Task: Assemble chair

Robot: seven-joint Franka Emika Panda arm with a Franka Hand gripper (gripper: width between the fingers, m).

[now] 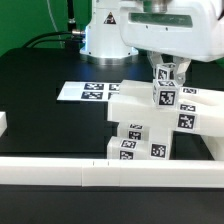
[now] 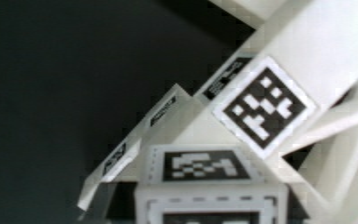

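The chair's white tagged pieces (image 1: 140,135) stand bunched at the exterior view's lower right, against the front rail. A long slab (image 1: 190,112) lies across the top of them, with short square posts (image 1: 131,145) below. My gripper (image 1: 165,70) comes down from above and is shut on an upright square post (image 1: 166,92) that stands among these pieces. In the wrist view the held post (image 2: 202,165) fills the lower middle, with a tagged panel (image 2: 265,98) and slanted bars just beyond it. Where the post's lower end sits is hidden.
The marker board (image 1: 90,91) lies flat on the black table left of the pieces. A long low white border rail (image 1: 90,175) runs along the front, with another rail end (image 1: 3,123) at the exterior view's left. The robot's base (image 1: 105,35) stands behind.
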